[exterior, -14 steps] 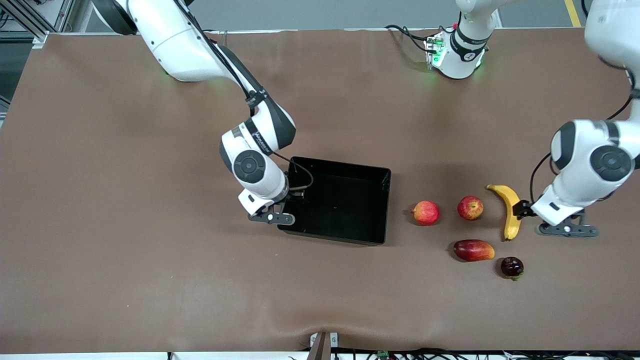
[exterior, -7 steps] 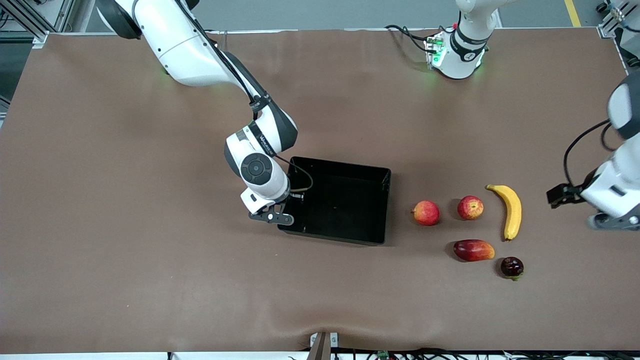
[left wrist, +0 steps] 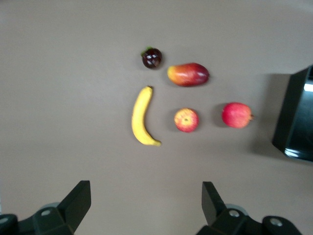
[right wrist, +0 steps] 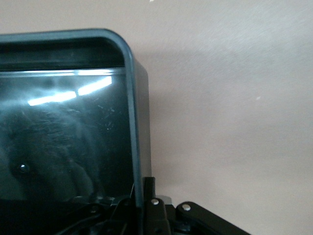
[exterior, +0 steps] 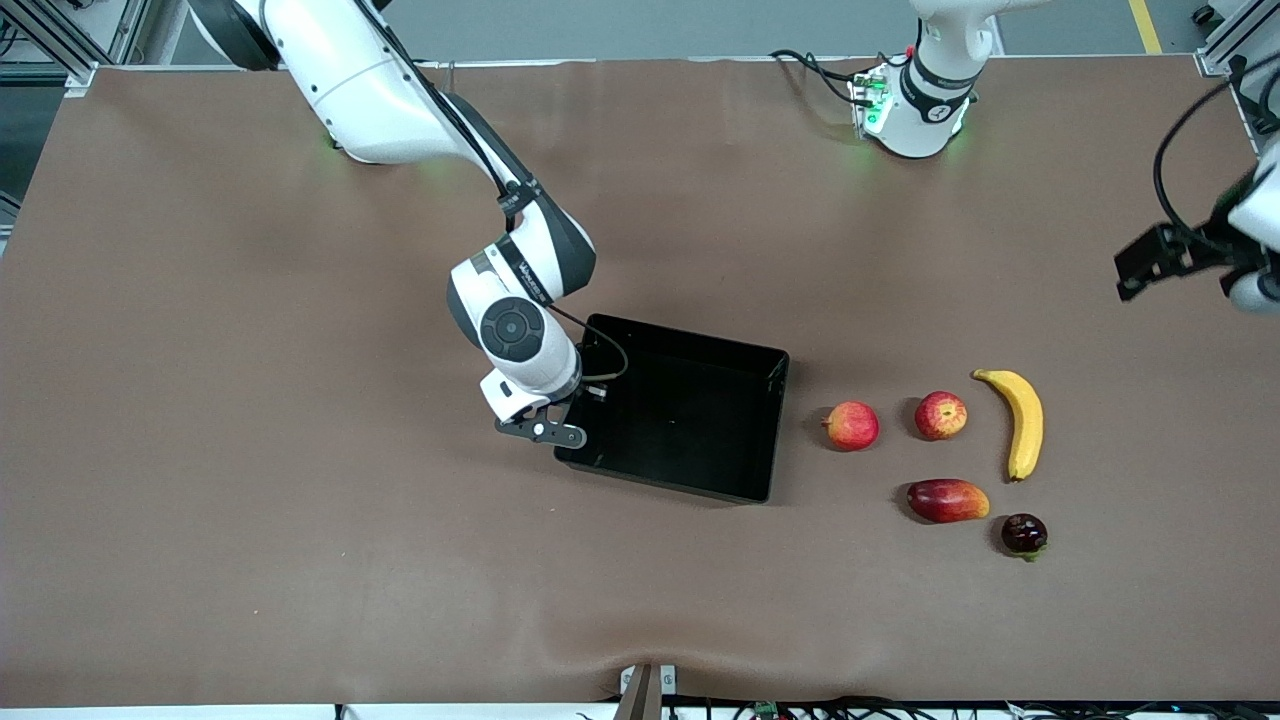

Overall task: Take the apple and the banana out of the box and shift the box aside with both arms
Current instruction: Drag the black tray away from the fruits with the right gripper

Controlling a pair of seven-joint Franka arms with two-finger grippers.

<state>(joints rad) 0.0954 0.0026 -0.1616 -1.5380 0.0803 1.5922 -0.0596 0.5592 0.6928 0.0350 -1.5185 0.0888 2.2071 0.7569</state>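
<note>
Box wall at frame centre sits pinched in the closed right tool; the left tool, jaws spread and empty, hangs at the upper right edge.

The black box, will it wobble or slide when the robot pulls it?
The box will probably slide easily: it looks empty and glossy. It may swing or tip a bit, since only the right gripper pinches one wall. It looks stiff, with neat straight walls, so bending seems unlikely.
</note>
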